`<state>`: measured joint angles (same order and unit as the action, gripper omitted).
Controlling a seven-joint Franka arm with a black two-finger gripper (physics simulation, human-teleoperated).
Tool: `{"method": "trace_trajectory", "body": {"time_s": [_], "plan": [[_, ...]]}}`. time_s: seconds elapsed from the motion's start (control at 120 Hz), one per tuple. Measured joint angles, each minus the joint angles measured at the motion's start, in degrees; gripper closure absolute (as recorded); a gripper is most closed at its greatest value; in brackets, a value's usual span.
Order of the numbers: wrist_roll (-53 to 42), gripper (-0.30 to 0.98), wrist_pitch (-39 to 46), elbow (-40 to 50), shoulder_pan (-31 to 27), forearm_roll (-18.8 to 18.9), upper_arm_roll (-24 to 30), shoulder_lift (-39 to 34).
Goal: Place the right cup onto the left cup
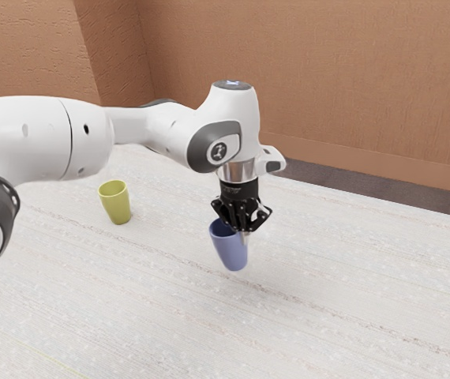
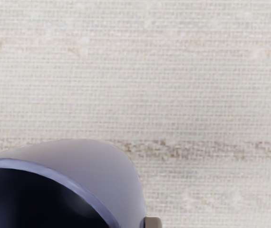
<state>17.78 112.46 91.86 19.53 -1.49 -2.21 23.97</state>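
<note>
My gripper (image 1: 242, 228) is at the blue cup (image 1: 231, 249), shut on its wall at the rim, on the side toward the exterior view's right. One finger lies along the cup's outside; the other is hidden, apparently inside. In the wrist view, the blue cup (image 2: 95, 171) shows its dark opening and outer wall, with a fingertip (image 2: 153, 222) against that wall. Toward the exterior view's left, the yellow-green cup (image 1: 116, 203) stands upright, apart from the blue one. Whether the blue cup's base touches the table cannot be told.
The pale, streaked table (image 1: 304, 332) extends around both cups. A brown wall (image 1: 351, 79) rises beyond its far edge. The white arm reaches in from the exterior view's left, above the yellow-green cup's side of the table.
</note>
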Motion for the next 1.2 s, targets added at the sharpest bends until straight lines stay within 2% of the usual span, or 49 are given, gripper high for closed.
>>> {"method": "trace_trajectory", "body": {"time_s": [0.392,0.558,0.733,0.975,1.2], "plan": [[-0.98,0.78,-5.13,0.16,-7.97,6.1,-0.07,-5.43],[-2.58,0.78,-6.58,-0.82,-12.84,8.08,0.48,-5.67],[-4.87,0.78,-7.26,-2.42,-19.09,9.27,3.57,-5.34],[-8.55,0.78,-7.95,-5.4,-24.36,10.7,4.73,-4.75],[-12.02,0.78,-9.52,-12.55,-33.19,13.25,10.74,0.15]]}}
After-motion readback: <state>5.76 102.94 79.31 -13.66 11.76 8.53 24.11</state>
